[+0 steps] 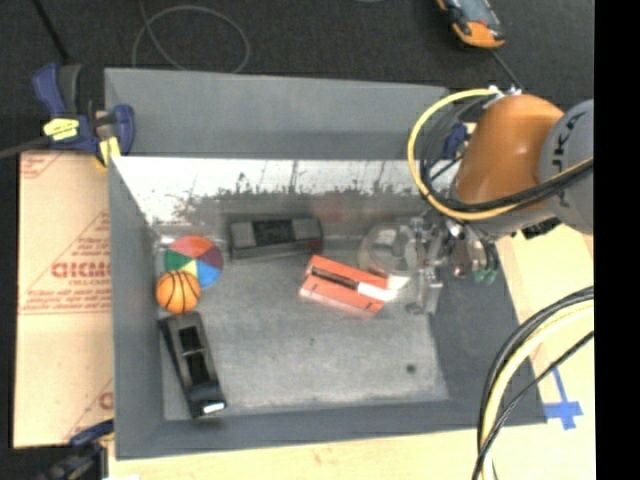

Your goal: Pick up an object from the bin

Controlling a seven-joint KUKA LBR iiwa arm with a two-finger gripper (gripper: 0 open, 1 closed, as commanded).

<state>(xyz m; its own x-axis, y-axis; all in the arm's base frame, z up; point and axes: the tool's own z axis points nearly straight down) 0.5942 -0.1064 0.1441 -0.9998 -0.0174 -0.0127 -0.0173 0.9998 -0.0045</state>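
My claw (428,273) hangs low at the right side of the grey bin (300,423), close to its right wall. It is just beside the right, white-tipped end of a flat orange-red box (340,283) that lies slanted near the middle of the floor. Whether my claw is wide or narrow I cannot tell, because its metal merges with the wall and clutter behind it. I see nothing held in it.

A clear, round thing is the nearest to me, but I take the box as my pick. The rest lies well apart from me:
- a black oblong block (275,235) along the back wall
- a many-coloured ball (197,256) with a small orange basketball (178,292) just beside it at the left
- a long black case (192,365) in the front-left corner

To do this well, I judge I should shift left until I stand over the box's middle rather than its tip. Then I should turn my wrist so that I close across its narrow width, not along its slant. The box is flat, so I must go down almost to the floor before closing. A pinch on the white end alone would likely let it swing or slip. I should also keep my wrist off the right wall as I turn.
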